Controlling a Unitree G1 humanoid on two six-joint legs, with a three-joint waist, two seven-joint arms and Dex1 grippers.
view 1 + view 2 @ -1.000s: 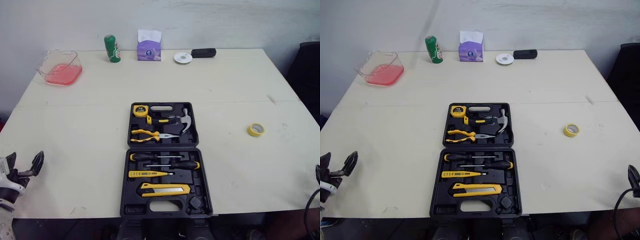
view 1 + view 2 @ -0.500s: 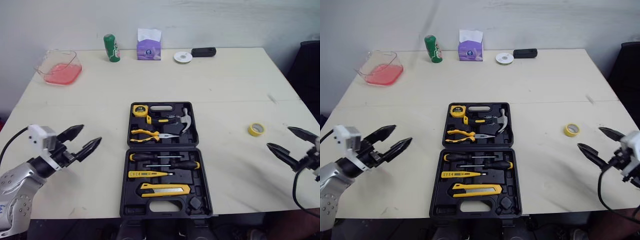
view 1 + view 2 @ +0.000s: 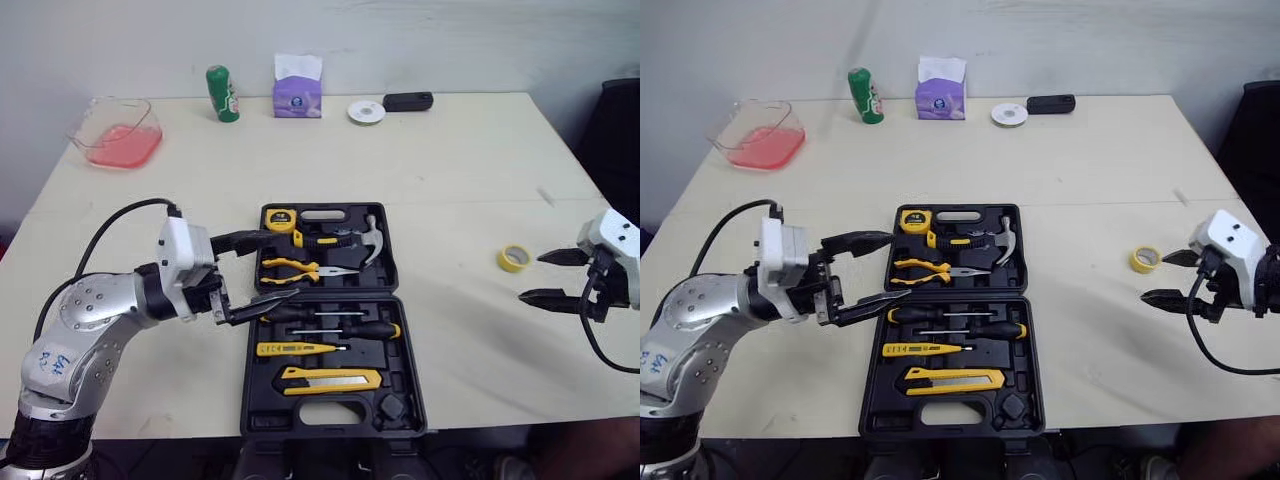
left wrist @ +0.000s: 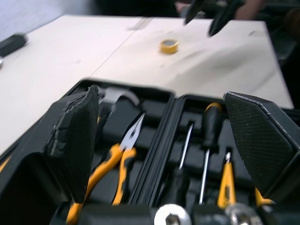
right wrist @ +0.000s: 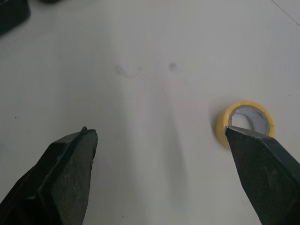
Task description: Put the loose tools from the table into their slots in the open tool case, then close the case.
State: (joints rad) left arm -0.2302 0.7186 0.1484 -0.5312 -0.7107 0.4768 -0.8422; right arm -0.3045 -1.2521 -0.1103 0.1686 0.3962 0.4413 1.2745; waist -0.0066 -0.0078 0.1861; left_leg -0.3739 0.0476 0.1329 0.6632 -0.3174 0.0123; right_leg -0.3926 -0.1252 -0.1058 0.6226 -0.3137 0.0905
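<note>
The black tool case (image 3: pixel 249 372) lies open at the table's middle. Its far half holds a tape measure (image 3: pixel 281 220), a hammer (image 3: pixel 362 240) and pliers (image 3: pixel 300 269). Its near half holds screwdrivers (image 3: pixel 335 321), a tester (image 3: pixel 295 348) and a utility knife (image 3: pixel 330 379). A yellow tape roll (image 3: pixel 512 258) lies loose on the table to the right. My left gripper (image 3: pixel 283 264) hangs open over the case's left edge, above the pliers (image 4: pixel 119 154). My right gripper (image 3: pixel 530 277) is open just beside the tape roll (image 5: pixel 245 123), with nothing between its fingers.
Along the far edge stand a pink container (image 3: pixel 115 133), a green can (image 3: pixel 222 94), a purple tissue box (image 3: pixel 298 90), a white disc (image 3: pixel 366 111) and a black object (image 3: pixel 407 101). A dark chair (image 3: pixel 620 150) stands past the table's right side.
Both arms have come up from the table's near edge. The left gripper has swung right to the case's left edge. The right gripper has moved in toward the tape roll.
</note>
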